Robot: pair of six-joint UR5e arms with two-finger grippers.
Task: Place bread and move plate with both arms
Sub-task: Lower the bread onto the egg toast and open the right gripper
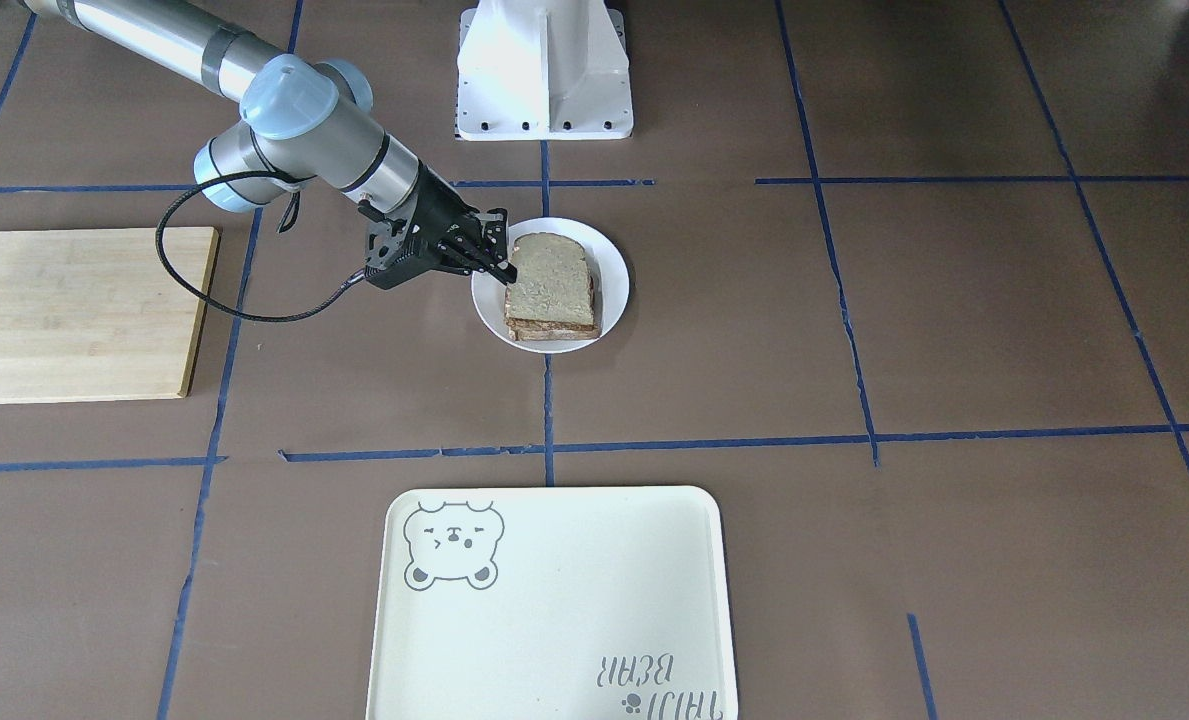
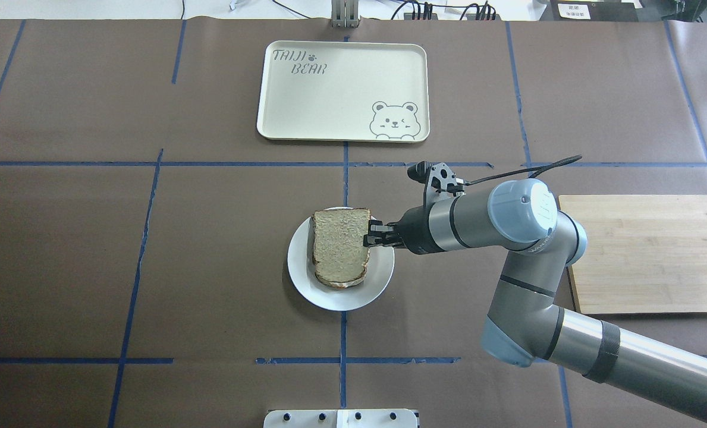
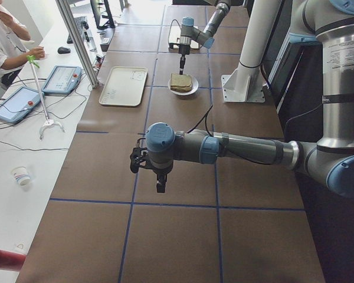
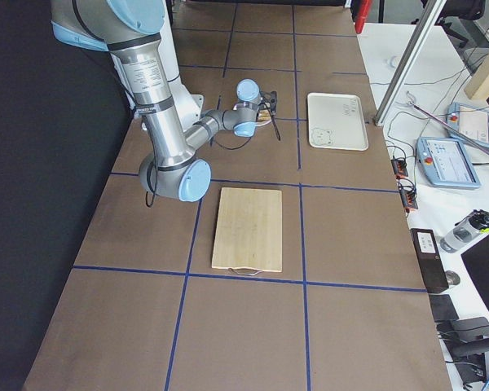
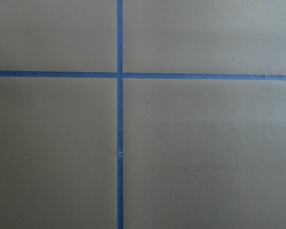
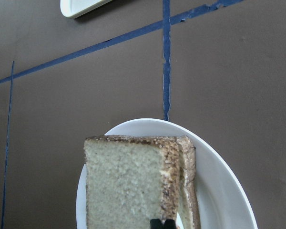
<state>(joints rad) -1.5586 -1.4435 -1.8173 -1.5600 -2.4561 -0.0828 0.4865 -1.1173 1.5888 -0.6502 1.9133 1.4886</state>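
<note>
Bread (image 2: 339, 246) lies flat on the plate (image 2: 305, 285) at mid-table, and the right gripper (image 2: 371, 233) is at its edge. We see the two fingers drawn almost together on the crust on the side toward the robot's right, so we judge it a pinch not yet let go. From the tool, the slice spreads toward the robot's left. Its long axis runs crosswise to the fingers, rounded end toward the base (image 2: 341, 419), square end toward the tray (image 2: 341, 89).

Going outward in the right wrist view, we meet the fingertips at the bottom edge, then the slice, the white rim, the tape cross (image 6: 166, 62), and last a corner of the tray. There and in the front view we clearly see a second slice (image 6: 188, 191) under the first; from overhead the two read as one.

The right arm is plainly the nearer. The left gripper (image 3: 159, 184) shows only in the left side view, hanging over the table (image 3: 183, 236) well apart from the plate, and we cannot tell how its fingers stand.
</note>
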